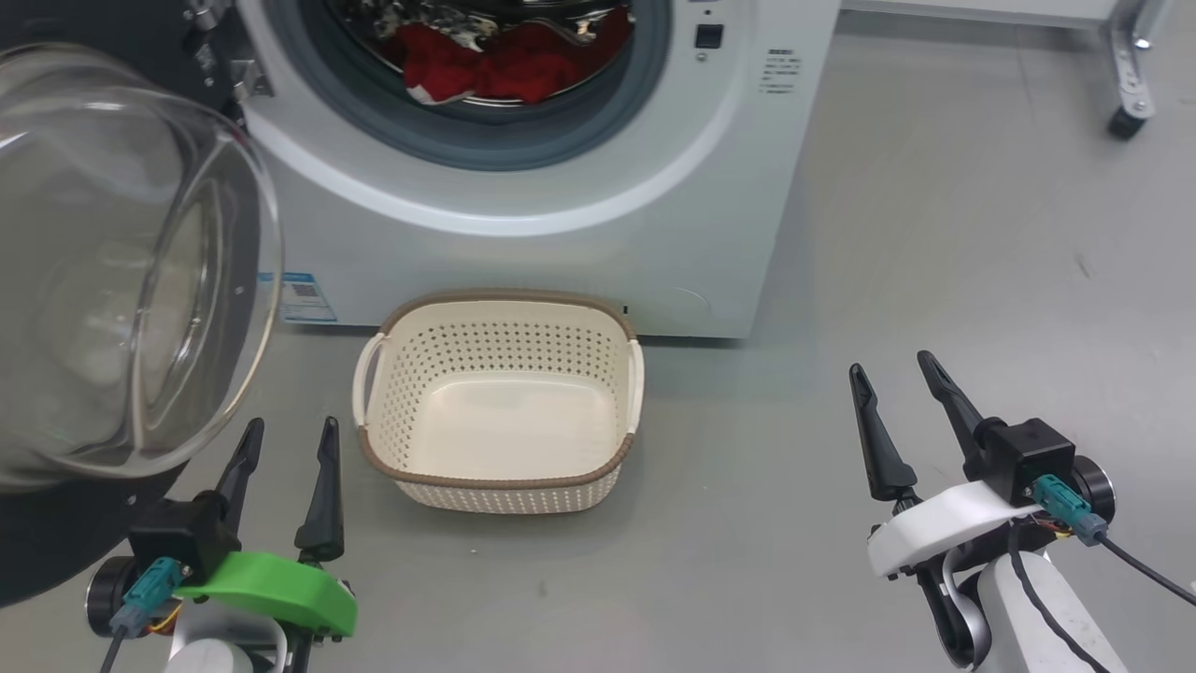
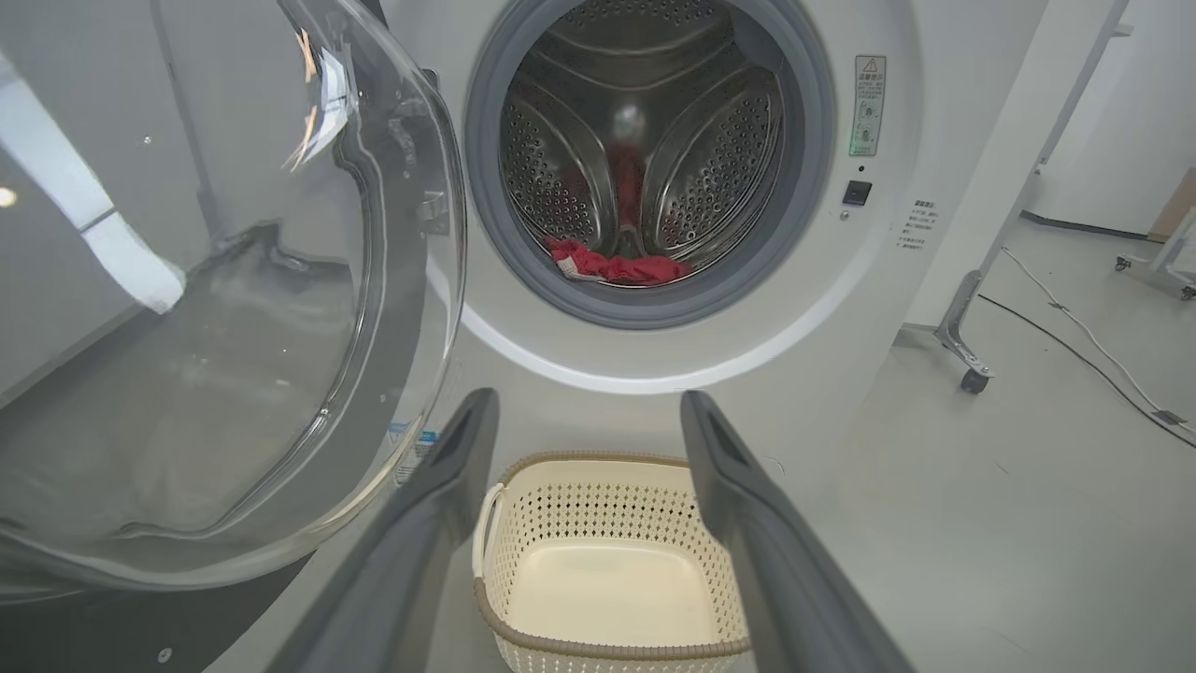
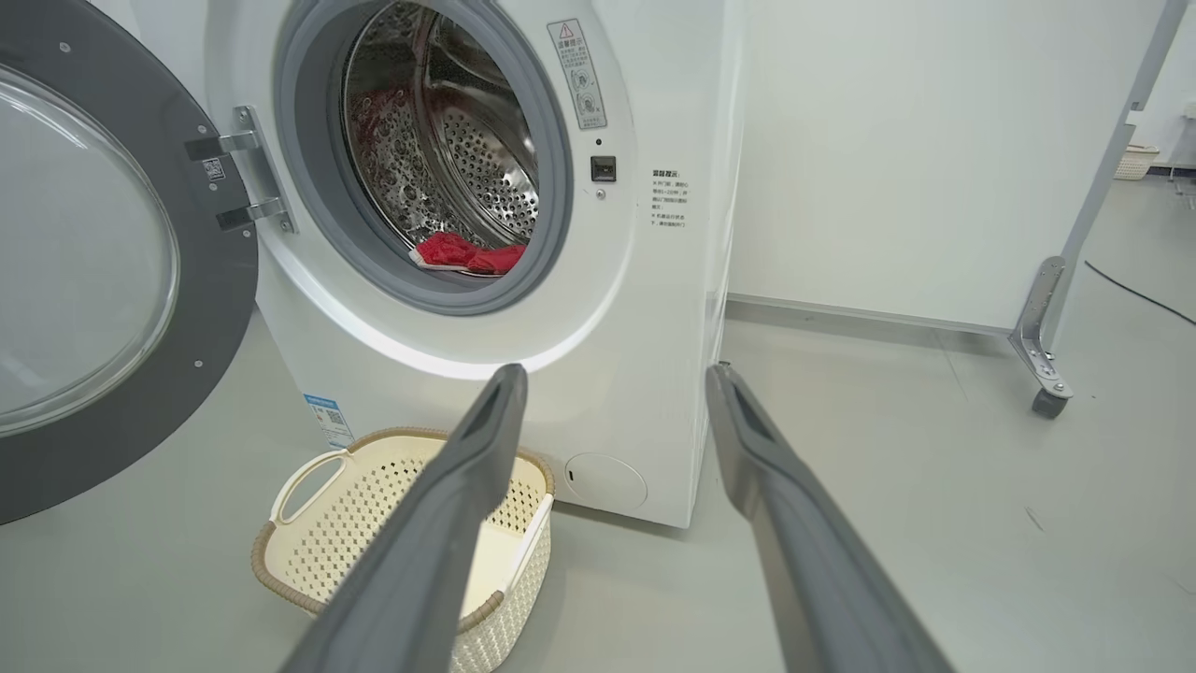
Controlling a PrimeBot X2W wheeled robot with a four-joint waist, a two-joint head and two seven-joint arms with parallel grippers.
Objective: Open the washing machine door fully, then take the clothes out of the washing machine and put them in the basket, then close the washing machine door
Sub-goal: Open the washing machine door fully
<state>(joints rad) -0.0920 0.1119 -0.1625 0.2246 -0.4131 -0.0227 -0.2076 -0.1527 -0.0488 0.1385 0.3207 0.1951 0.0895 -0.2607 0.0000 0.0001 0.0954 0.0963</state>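
1. Standing wide open on its hinges, the washing machine door [image 1: 121, 280] hung to the left of the drum mouth, its clear glass bowl bulging toward the head camera.
2. The clothes [image 1: 509, 65], a bright red heap with a touch of white, lay at the bottom front of the drum inside the washing machine [image 1: 561, 243], just behind the grey gasket.
3. The basket [image 1: 505, 481] sat upright on the grey floor [image 1: 934, 234], directly in front of the machine and below the drum mouth, its cream bottom showing.
4. The left gripper [image 1: 291, 425] hovered low, just beside the basket's left handle and under the open door, its two dark fingers spread apart and touching nothing.
5. The right gripper [image 1: 889, 365] hung well to the right of the basket above the floor, its fingers likewise spread and apart from every object.
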